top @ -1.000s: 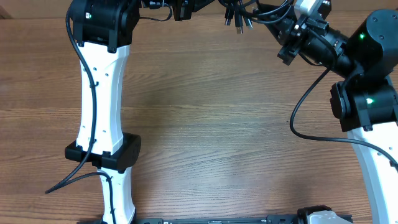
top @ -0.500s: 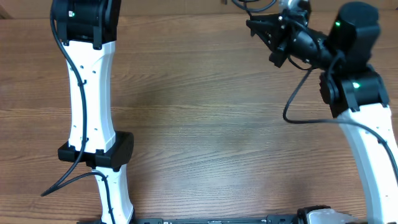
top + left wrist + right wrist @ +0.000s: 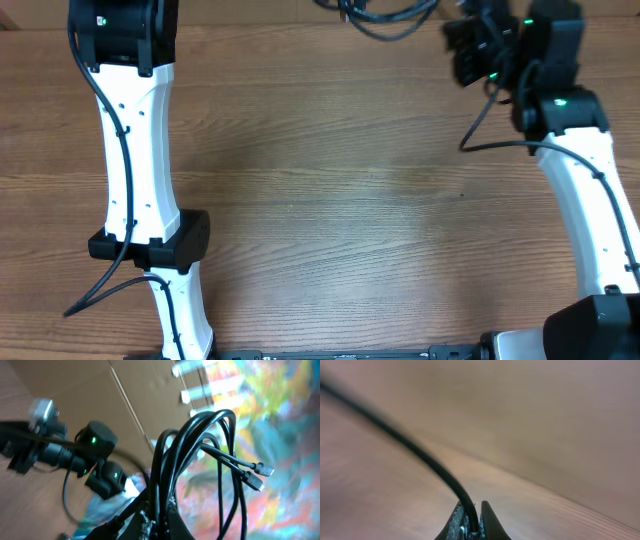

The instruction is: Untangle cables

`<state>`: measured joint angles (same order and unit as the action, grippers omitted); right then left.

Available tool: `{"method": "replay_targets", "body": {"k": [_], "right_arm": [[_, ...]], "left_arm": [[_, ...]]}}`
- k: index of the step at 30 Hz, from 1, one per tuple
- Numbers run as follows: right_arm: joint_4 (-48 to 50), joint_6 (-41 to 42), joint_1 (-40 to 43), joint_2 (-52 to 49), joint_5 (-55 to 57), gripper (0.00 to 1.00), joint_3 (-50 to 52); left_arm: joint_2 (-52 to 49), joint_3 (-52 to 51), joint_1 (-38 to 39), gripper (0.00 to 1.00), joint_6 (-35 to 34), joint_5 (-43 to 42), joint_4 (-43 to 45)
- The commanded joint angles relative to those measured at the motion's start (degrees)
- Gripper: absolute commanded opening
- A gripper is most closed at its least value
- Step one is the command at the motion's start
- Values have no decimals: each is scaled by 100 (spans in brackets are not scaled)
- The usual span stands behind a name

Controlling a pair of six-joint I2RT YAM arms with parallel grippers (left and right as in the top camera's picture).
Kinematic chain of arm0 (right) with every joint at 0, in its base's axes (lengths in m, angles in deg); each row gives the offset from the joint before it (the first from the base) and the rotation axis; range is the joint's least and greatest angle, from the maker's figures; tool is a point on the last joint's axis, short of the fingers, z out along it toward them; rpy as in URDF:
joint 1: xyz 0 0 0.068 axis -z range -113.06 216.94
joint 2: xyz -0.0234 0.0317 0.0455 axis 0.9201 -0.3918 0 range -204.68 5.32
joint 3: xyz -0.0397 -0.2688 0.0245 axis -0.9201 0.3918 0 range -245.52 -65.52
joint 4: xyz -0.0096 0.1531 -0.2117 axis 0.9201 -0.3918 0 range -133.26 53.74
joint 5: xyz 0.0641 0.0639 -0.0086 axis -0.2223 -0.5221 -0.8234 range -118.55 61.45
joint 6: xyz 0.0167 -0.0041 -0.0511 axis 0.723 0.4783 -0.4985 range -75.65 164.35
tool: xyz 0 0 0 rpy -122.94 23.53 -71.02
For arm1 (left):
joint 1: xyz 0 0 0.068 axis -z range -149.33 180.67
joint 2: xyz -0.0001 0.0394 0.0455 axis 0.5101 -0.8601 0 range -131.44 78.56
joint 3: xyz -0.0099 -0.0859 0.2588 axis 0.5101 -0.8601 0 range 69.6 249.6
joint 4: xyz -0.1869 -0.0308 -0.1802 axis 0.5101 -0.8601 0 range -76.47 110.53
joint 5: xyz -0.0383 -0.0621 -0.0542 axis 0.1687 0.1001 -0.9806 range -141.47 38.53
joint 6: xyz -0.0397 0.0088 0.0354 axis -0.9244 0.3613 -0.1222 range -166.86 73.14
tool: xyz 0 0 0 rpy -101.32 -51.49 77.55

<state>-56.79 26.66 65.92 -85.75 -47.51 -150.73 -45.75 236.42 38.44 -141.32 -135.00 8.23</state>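
Note:
In the left wrist view, a bundle of black cables point(image 3: 200, 440) loops upward from my left gripper point(image 3: 159, 522), which is shut on several strands. Two plug ends point(image 3: 262, 469) stick out to the right of the loop. My right gripper point(image 3: 472, 529) is shut on a single black cable point(image 3: 410, 447) that runs up and to the left over blurred wood. From overhead, only a low arc of the cables point(image 3: 385, 20) shows at the top edge, left of the right arm's wrist point(image 3: 480, 45). My left gripper's fingertips lie out of the overhead view.
The wooden table point(image 3: 340, 200) spreads between the arms. The left arm's white link point(image 3: 135, 150) stands at the left with a thick black base cable point(image 3: 100, 290) trailing off it. The right arm's white link point(image 3: 590, 200) rises along the right edge.
The left arm has shifted left and the right arm's wrist has swung up towards the top edge. The cable bundle rose with them, so its plug ends have left the overhead view.

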Motion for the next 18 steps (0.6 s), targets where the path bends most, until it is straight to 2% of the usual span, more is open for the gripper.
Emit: {"method": "replay_targets", "body": {"k": [1, 5, 9, 18], "right_arm": [[57, 920, 636, 26, 1104, 4, -146], [-120, 1196, 1259, 63, 507, 4, -341], [-173, 1187, 1427, 149, 146, 4, -348], [-146, 1165, 1180, 181, 127, 4, -348]], "left_arm": [[109, 103, 2, 4, 13, -476, 654], [111, 105, 4, 4, -72, -704, 1633], [111, 103, -31, 4, 26, -704, 2208], [94, 101, -92, 4, 420, -702, 2194]]}}
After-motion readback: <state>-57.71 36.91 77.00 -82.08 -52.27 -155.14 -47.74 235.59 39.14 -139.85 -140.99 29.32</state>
